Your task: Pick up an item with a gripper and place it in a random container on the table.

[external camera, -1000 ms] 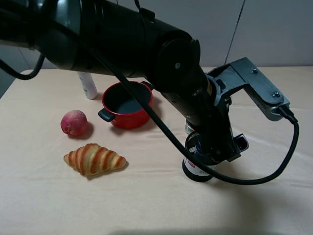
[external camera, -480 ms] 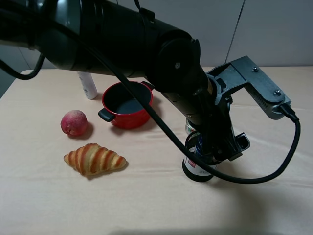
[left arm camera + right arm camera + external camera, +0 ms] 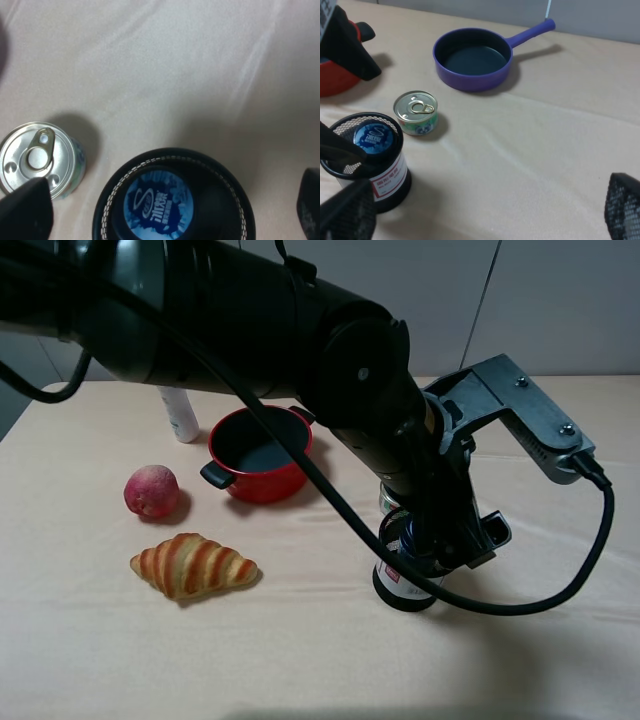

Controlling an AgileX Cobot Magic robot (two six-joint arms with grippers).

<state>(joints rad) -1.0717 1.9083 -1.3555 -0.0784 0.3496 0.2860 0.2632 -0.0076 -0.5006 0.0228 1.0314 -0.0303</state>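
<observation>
While the silver tin can (image 3: 40,161) sits just beside it, the left gripper (image 3: 165,210) hangs directly over the mesh cup (image 3: 172,165), fingers spread wide and holding nothing; the blue-lidded jar (image 3: 157,205) stands inside that cup, below the jaws.

Soft even light, blurred wrist edges

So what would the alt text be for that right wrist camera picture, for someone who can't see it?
A glass jar with a blue lid sits inside a black wire-mesh cup on a beige table. A silver pull-tab can stands just beside the cup, a purple frying pan lies farther off, and part of a red pot shows at the edge.
</observation>
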